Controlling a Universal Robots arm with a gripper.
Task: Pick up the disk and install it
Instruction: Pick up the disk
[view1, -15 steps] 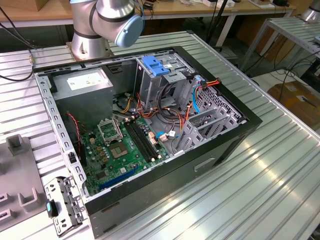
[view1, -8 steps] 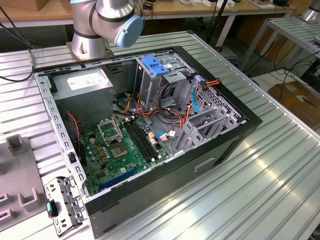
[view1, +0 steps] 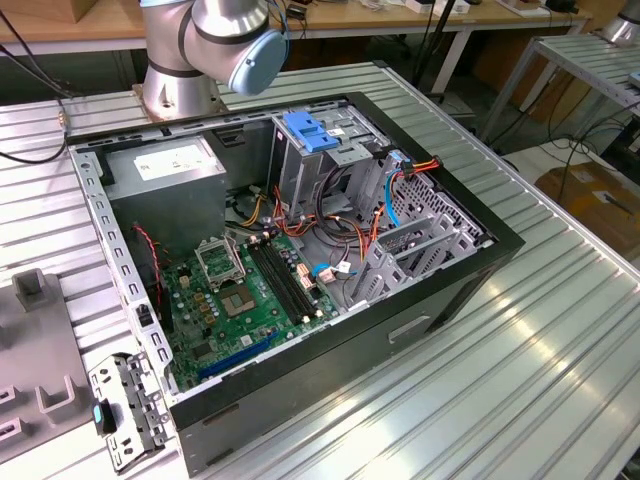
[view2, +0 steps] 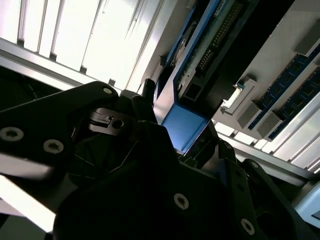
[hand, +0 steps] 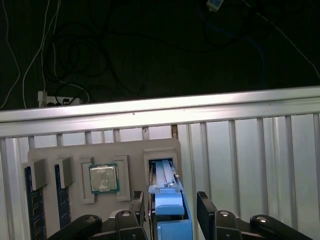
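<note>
The disk (hand: 167, 197) stands on edge in a slot of a grey parts tray (hand: 75, 155), its bright blue carrier rail facing up. In the first wrist view my gripper (hand: 170, 215) straddles the disk's upper end, one black finger (hand: 206, 210) on each side with a thin dark gap to the rail, so it looks open. In the second wrist view the disk (view2: 192, 45) shows its blue rail and green circuit board, rising out from between the parts of my gripper (view2: 182, 135).
A processor chip (hand: 104, 178) and two memory sticks (hand: 32, 195) sit in the same tray. In the exterior view the open computer case (view1: 430, 300) lies on the ribbed metal table, with a blue bracket (view1: 305, 130) on its drive cage. The arm's base (view1: 200, 50) stands behind it.
</note>
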